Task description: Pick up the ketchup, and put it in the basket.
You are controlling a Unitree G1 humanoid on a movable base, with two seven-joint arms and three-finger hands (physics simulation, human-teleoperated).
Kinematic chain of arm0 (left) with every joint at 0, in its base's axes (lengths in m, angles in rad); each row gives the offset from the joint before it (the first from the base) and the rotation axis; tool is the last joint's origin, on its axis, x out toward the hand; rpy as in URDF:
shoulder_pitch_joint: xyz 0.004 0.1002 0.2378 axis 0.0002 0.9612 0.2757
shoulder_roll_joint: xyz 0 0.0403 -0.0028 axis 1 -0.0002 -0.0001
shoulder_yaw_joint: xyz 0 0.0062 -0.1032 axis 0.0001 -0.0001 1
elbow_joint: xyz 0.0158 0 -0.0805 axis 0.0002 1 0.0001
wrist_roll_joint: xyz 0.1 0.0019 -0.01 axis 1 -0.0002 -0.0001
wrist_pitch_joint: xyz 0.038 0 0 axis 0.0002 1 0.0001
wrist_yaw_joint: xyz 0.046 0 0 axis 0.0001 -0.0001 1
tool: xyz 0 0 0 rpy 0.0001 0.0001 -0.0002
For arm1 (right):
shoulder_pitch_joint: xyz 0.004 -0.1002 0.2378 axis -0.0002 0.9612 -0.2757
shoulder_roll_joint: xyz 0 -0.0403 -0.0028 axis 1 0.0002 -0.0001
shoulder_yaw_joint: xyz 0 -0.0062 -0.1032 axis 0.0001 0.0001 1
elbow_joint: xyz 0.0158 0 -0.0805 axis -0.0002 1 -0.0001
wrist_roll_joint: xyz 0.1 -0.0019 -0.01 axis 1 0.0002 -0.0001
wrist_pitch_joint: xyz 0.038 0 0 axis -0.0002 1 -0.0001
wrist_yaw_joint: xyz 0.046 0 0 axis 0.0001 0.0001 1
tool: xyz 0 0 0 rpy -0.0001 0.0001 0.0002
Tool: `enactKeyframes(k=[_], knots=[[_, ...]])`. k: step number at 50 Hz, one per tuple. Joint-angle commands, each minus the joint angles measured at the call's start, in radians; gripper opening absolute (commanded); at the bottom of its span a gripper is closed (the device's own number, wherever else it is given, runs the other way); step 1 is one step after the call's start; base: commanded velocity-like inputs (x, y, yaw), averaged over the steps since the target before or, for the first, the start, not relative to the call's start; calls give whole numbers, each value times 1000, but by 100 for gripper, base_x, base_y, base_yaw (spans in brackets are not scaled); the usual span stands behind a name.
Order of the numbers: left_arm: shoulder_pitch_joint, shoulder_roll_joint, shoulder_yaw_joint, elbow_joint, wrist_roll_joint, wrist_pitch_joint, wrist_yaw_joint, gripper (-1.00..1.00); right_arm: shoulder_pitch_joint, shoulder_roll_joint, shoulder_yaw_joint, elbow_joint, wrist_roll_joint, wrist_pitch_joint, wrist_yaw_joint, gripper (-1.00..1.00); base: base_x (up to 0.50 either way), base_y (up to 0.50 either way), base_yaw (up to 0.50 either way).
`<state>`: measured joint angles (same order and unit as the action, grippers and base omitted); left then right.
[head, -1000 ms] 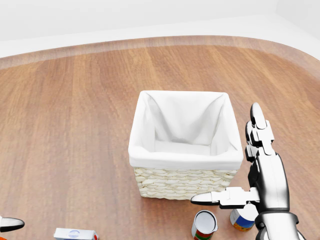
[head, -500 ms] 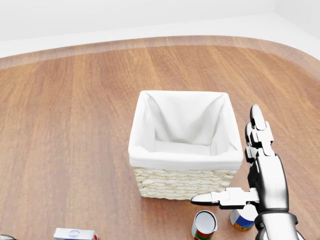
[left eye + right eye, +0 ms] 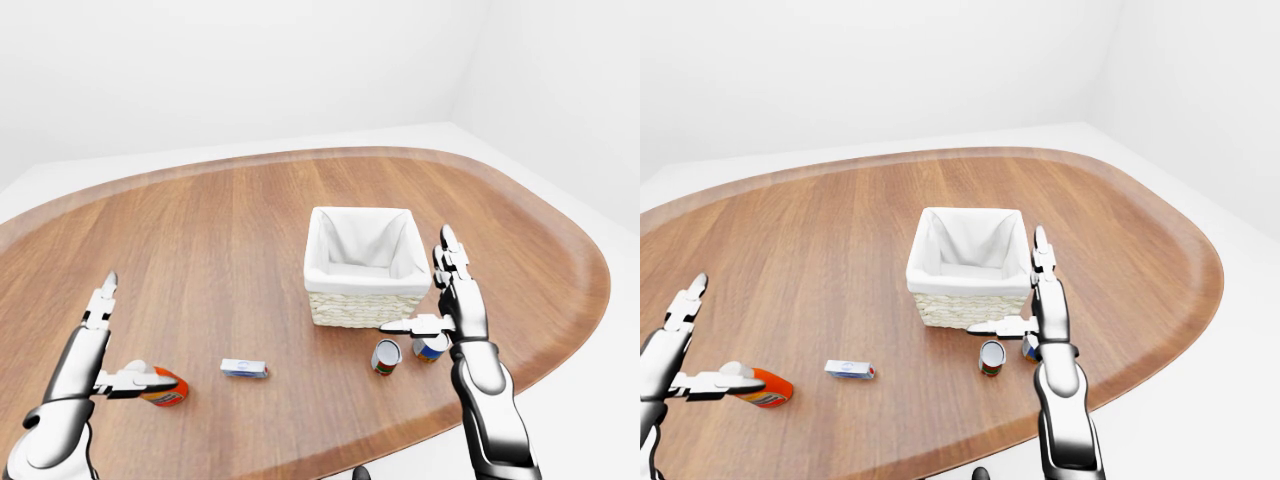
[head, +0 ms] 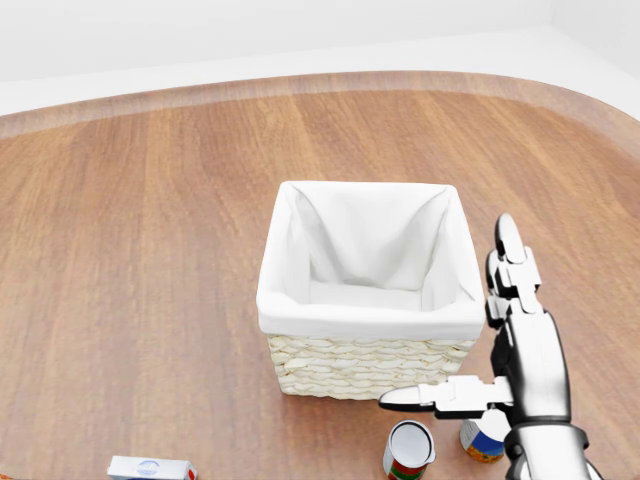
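Left-eye view: ketchup (image 3: 162, 386) lies near the table's (image 3: 250, 230) lower-left edge, beside the spread left hand (image 3: 95, 350); spread right hand (image 3: 452, 310) flanks the basket (image 3: 362, 265); a small white-and-blue box between.

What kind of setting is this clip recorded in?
Probably a bare simulated test room, not a real home: a large rounded wooden table against plain white walls, holding only a lined wicker basket, a ketchup bottle, a small white-and-blue box and two cans.
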<state>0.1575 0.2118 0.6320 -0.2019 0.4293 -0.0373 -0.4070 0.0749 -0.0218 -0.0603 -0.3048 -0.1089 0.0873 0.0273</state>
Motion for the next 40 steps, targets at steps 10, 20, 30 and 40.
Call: enactKeyframes(k=[10, 20, 30, 40], knots=[[21, 11, -12, 102, 58, -50, 21, 100, 1, 0, -2, 4, 3, 0, -4, 100, 0, 0, 0], [22, 19, -33, 159, 80, -50, 43, 100, 0, 1, -1, 6, 5, 0, -7, 100, 0, 0, 0], [2, 56, -42, 245, 102, -50, 84, 100, 0, 0, -5, -8, 6, 0, -10, 100, 0, 0, 0], [3, 74, -43, 279, 99, -50, 100, 100, 4, 0, -9, -2, 9, 0, -12, 100, 0, 0, 0]])
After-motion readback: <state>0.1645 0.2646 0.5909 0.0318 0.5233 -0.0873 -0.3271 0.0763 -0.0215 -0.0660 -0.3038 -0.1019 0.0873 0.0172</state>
